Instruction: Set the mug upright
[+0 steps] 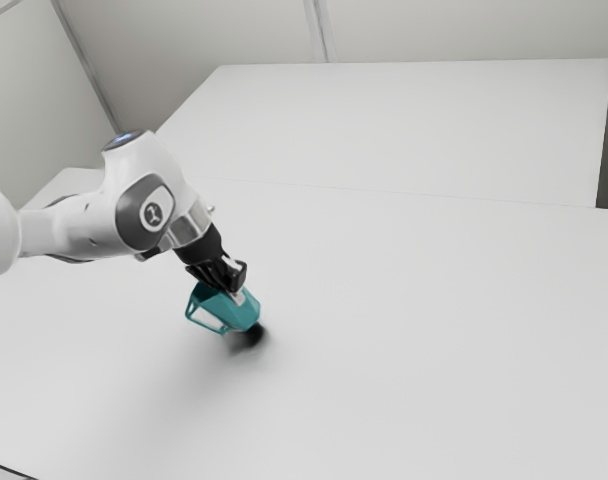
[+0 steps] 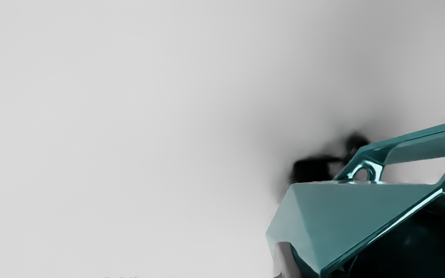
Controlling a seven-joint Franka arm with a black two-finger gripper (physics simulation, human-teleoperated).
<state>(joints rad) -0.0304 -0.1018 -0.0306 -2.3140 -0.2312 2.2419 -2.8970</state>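
Note:
In the exterior view, my gripper (image 1: 230, 284) angles down onto the teal mug (image 1: 236, 311), shut on its wall. The faceted mug is tilted, its handle toward the exterior view's left and a dark shadow by its lower end. In the wrist view, my gripper (image 2: 301, 266) holds the mug (image 2: 346, 216); one pale fingertip (image 2: 285, 259) presses against the outer wall, and the other finger is hidden. The dark mouth of the mug faces the hand's side, with the angular handle alongside. Whether the mug touches the table cannot be told.
The white table (image 1: 414, 330) spreads around the mug on every side. Behind it stands another pale, flat surface (image 1: 404, 130), and a thin dark edge crosses the exterior view's lower left corner.

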